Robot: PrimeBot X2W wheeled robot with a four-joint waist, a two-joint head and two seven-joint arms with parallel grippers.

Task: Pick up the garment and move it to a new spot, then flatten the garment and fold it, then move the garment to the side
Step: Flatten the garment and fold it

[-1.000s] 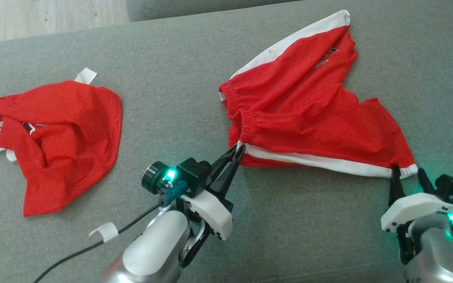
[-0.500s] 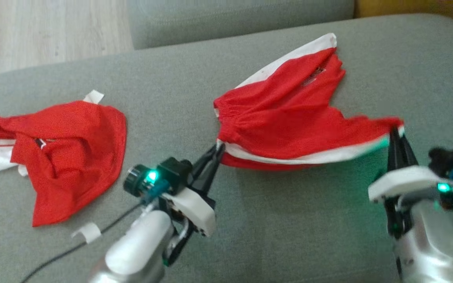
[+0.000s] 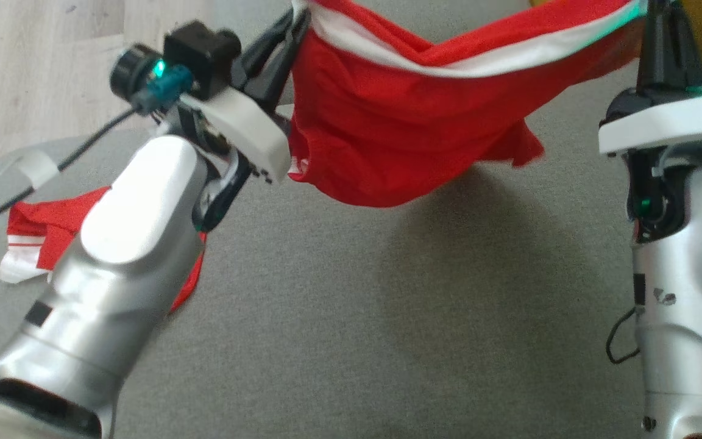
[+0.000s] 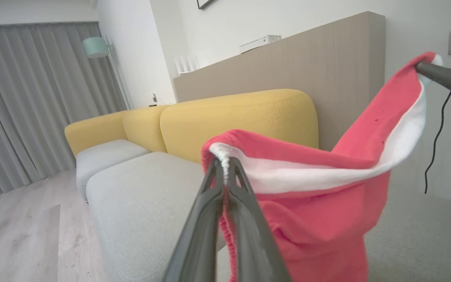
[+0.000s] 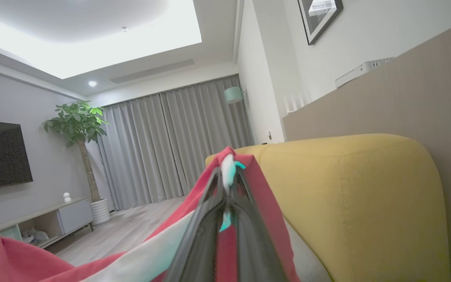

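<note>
A: Head view?
B: The red fabric shorts with a white side stripe (image 3: 387, 122) hang above the grey upholstered cushion (image 3: 387, 317), strung between the left gripper (image 3: 295, 24) and the right gripper (image 3: 659, 12).
A: Left wrist view?
B: Fingers pinched tight on the white-edged waistband.
A: Right wrist view?
B: Fingers clamped together on a hem corner.

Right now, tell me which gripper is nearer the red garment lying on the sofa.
Left. The left gripper, gripping the lifted garment, hangs above and just right of the lying garment; the right gripper grips the other end, much farther right.
</note>
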